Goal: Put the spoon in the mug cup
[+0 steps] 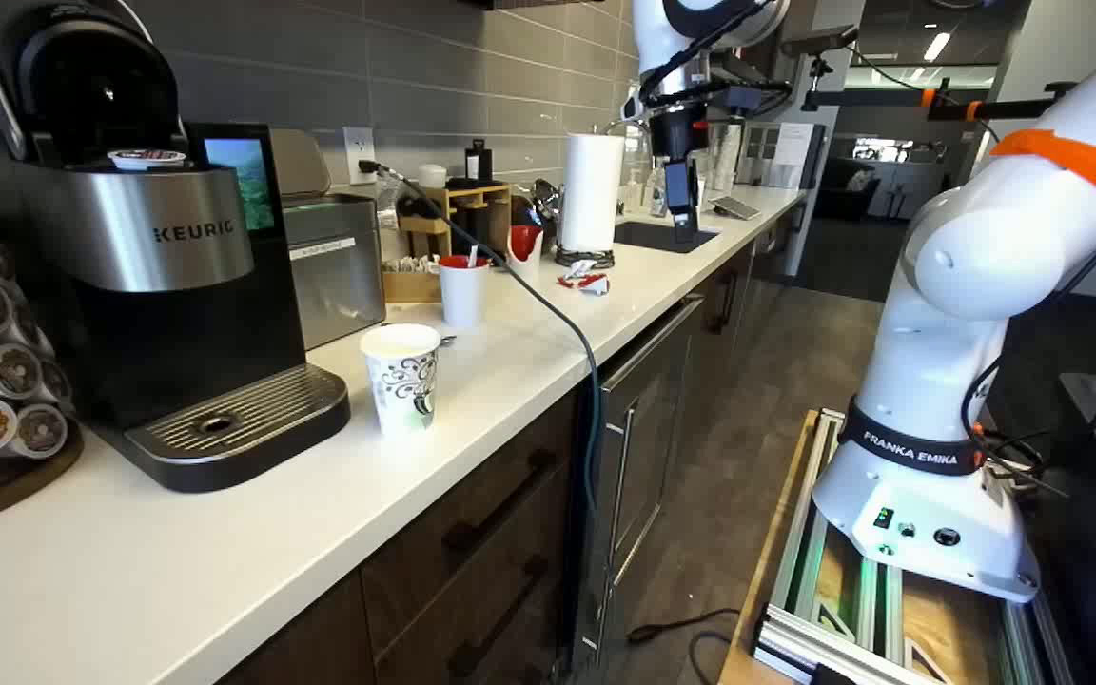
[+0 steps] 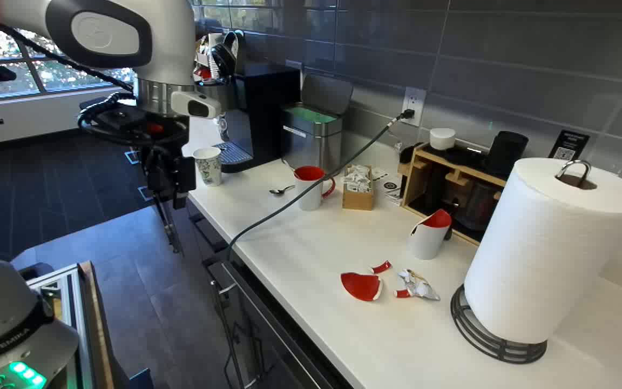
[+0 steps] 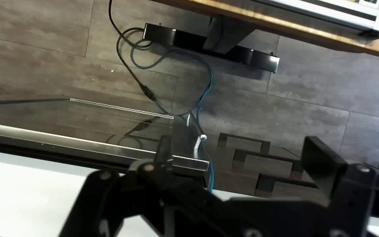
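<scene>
Spoon (image 2: 282,190) lies flat on the bench (image 2: 300,259), back from the front edge, just beside the whole white mug (image 2: 309,201) with red inside. The tool (image 3: 240,151) hangs past the front edge, over the floor (image 3: 44,72), its fingers (image 3: 323,164) spread wide and holding nothing. The spoon looks thin and low, so the fingers may slip off it or bump the bench. The mug is so near that a nudge could tip it. A dark cord (image 1: 595,400) runs by the mug and down over the front edge; it could snag the tool. A broken mug (image 2: 427,241) toward the back edge looks much the same, so the spoon might go in the wrong one. The wrist view shows the gap between the fingers, which is hard to see in both exterior views, but I can't find the spoon there. In an exterior view the paper cup (image 1: 403,385) hides part of the spoon.
</scene>
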{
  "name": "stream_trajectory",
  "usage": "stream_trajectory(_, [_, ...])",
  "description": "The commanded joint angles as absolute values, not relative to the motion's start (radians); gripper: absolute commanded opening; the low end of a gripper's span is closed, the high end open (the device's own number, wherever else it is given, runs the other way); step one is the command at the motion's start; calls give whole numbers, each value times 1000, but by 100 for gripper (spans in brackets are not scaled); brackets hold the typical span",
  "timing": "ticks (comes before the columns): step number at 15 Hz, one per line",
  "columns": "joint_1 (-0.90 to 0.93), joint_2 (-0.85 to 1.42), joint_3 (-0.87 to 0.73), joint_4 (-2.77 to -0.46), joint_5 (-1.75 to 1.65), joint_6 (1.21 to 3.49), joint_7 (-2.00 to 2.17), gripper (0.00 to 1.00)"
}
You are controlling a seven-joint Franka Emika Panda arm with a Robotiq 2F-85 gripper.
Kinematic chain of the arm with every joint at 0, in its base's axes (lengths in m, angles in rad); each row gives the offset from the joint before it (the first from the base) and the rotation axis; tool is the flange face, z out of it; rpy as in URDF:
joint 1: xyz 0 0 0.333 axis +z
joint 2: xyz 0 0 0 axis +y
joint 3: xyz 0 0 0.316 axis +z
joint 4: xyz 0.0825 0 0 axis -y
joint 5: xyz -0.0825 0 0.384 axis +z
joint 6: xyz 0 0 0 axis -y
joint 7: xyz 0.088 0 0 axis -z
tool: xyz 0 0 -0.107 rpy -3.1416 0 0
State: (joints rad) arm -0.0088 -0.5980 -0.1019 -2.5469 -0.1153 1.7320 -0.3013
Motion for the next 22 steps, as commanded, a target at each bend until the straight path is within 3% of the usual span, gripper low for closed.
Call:
stream_trajectory(1, [-5, -598, -104, -2546, -116, 1730, -300, 100])
stream_trajectory(10, [11, -578, -89, -2551, -110, 1761, -294, 100])
stream_trajectory(22, [95, -320, 144, -2587, -25, 2540, 92, 100])
